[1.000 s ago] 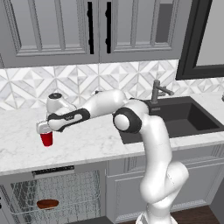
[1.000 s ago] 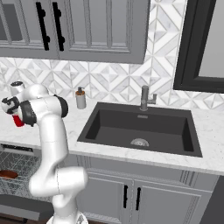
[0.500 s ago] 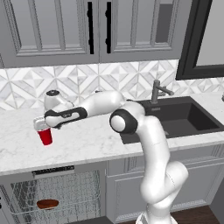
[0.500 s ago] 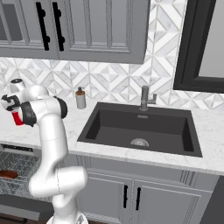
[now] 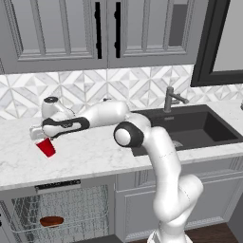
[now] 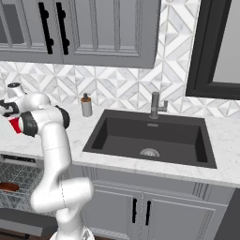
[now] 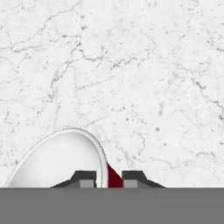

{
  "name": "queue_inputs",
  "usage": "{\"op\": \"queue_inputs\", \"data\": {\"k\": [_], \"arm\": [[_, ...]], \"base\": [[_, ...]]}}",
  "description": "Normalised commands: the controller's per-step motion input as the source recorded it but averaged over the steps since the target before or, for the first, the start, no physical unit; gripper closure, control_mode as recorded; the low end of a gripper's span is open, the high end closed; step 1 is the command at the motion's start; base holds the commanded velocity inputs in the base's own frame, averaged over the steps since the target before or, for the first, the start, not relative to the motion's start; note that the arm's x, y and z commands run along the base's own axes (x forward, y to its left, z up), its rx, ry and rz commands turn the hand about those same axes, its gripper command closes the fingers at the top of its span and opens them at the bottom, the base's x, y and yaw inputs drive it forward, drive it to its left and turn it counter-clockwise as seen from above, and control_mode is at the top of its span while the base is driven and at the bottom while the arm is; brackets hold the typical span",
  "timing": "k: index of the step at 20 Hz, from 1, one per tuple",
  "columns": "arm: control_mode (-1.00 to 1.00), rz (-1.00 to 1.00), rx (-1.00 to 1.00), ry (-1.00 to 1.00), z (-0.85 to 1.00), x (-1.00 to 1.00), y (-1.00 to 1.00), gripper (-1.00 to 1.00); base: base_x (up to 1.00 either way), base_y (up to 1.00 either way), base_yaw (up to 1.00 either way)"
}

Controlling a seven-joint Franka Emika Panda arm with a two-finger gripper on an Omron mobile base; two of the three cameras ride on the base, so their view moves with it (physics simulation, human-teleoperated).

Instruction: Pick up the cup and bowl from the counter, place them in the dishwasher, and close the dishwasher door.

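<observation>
The red cup (image 5: 46, 147) leans at the left end of the marble counter (image 5: 90, 156); whether its base touches the top I cannot tell. My gripper (image 5: 39, 135) is shut on the cup's rim. In the hand view one fingertip (image 7: 83, 177) is inside the white mouth of the cup (image 7: 57, 159) and the other is outside it, with my gripper (image 7: 108, 177) pinching the wall. From the right, the cup (image 6: 15, 124) peeks out behind the arm. The reddish-brown bowl (image 5: 51, 221) lies in the wire rack of the open dishwasher (image 5: 71, 209), also seen as the bowl (image 6: 8, 187).
A black sink (image 5: 190, 128) with a faucet (image 5: 171, 98) lies right of the arm. A grey soap dispenser (image 6: 86, 105) stands by the backsplash left of the sink (image 6: 150, 136). Wall cabinets hang above. The dishwasher's dark door (image 6: 23, 221) is folded down at floor level.
The jaws are still shut on the cup's rim, and the cup now leans. The hand has shifted slightly left.
</observation>
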Motion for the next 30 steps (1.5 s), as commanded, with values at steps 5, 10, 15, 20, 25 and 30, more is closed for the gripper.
{"op": "queue_inputs", "data": {"k": [5, 10, 15, 20, 25, 30], "arm": [[-1.00, -0.02, -0.02, 0.04, 0.00, -0.75, 0.00, 1.00], [-1.00, 0.00, 0.00, -0.04, -0.20, -1.00, -0.31, 1.00], [-1.00, 0.00, 0.00, -0.02, -0.45, -1.00, -0.45, 1.00], [-1.00, 0.00, 0.00, 0.01, -0.47, -1.00, -0.33, 1.00], [-1.00, 0.00, 0.01, -0.01, -0.23, -1.00, -0.13, 1.00], [-1.00, 0.00, -0.02, -0.10, -0.29, -1.00, -0.01, 1.00]], "base": [[0.00, 0.00, 0.00], [0.00, 0.00, 0.00], [0.00, 0.00, 0.00], [0.00, 0.00, 0.00], [0.00, 0.00, 0.00], [0.00, 0.00, 0.00]]}}
